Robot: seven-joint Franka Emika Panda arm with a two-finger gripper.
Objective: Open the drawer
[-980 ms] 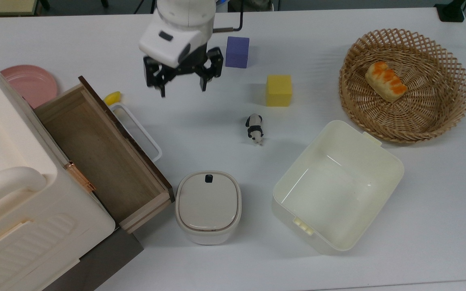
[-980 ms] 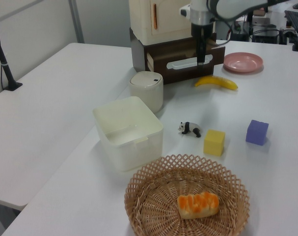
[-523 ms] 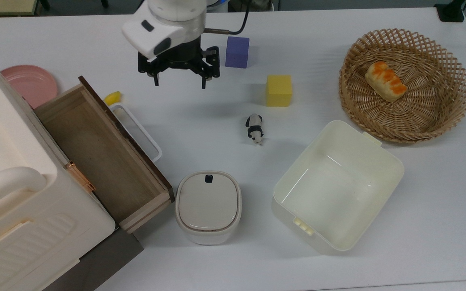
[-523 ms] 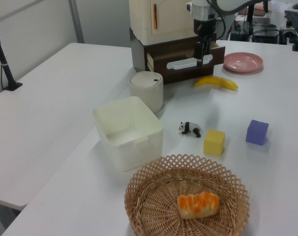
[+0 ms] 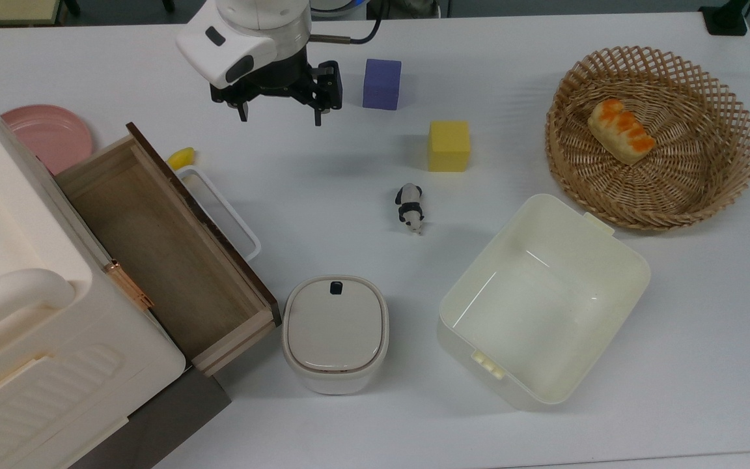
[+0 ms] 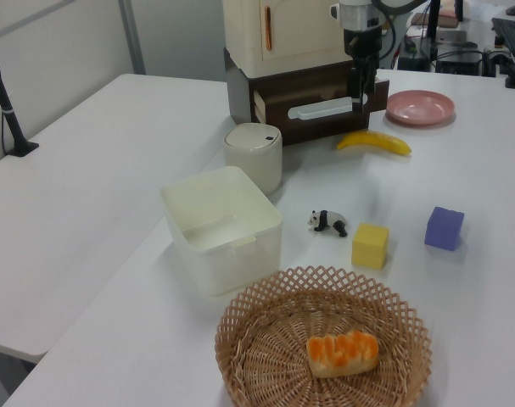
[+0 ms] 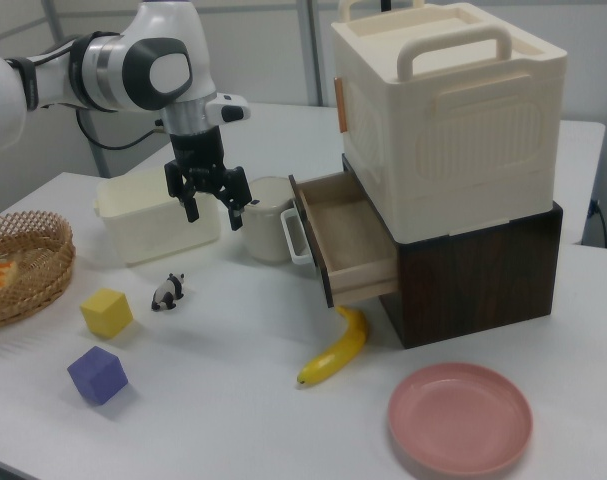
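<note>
The wooden drawer [image 5: 147, 241] stands pulled out of the dark brown cabinet, its pale plywood inside bare. Its white loop handle [image 5: 226, 215] sticks out from the dark front panel. In the right view the drawer [image 7: 348, 235] juts out under the cream case, with the handle [image 7: 295, 238] at its front. My gripper [image 5: 280, 118] hangs open above the table, apart from the handle and up-right of it in the top view. The right view has the gripper [image 7: 215, 216] left of the drawer, nothing between its fingers. In the left view the gripper [image 6: 362, 95] hangs in front of the drawer front [image 6: 312, 119].
A banana [image 7: 335, 350] lies by the drawer's corner and a pink plate [image 5: 49, 133] beside the cabinet. A lidded pot [image 5: 334, 329], cream tub [image 5: 616, 257], toy panda [image 5: 409, 207], yellow cube [image 5: 449, 145], purple cube [image 5: 382, 83] and a basket [image 5: 726, 169] with bread stand on the table.
My gripper has risen and drifted up and to the left in the top view, away from the drawer handle, staying open. The drawer has not moved.
</note>
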